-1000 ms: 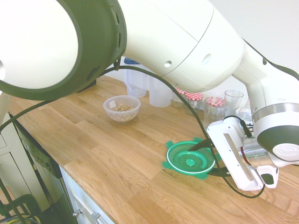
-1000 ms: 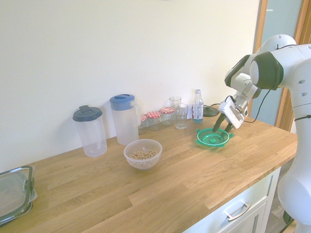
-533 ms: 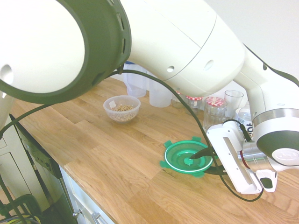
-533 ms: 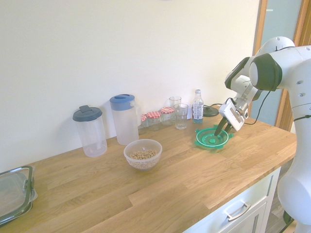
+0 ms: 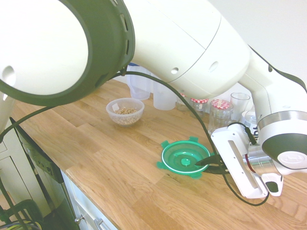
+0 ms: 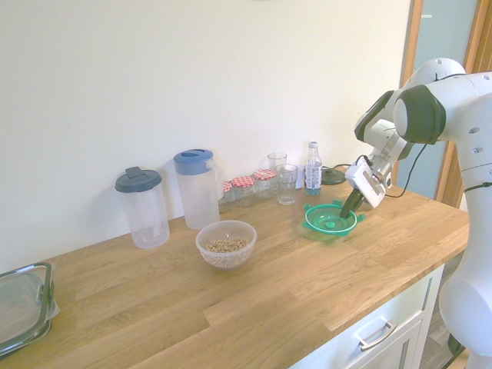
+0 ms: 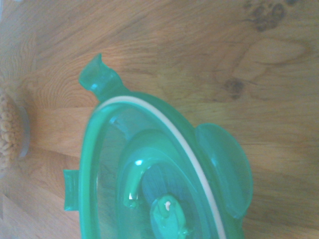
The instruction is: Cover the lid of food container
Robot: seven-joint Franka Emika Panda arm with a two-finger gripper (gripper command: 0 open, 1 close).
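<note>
Hand (image 5: 207, 163) now clamped on lid (image 5: 184, 158)

lid (image 7: 164, 169) cropped, food container (image 7: 10, 130) blurred

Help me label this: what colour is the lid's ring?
White, running round the green lid; the wrist view shows it best.

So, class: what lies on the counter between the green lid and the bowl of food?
Nothing: in both exterior views only bare wooden counter runs between the green lid and the food bowl.
</note>
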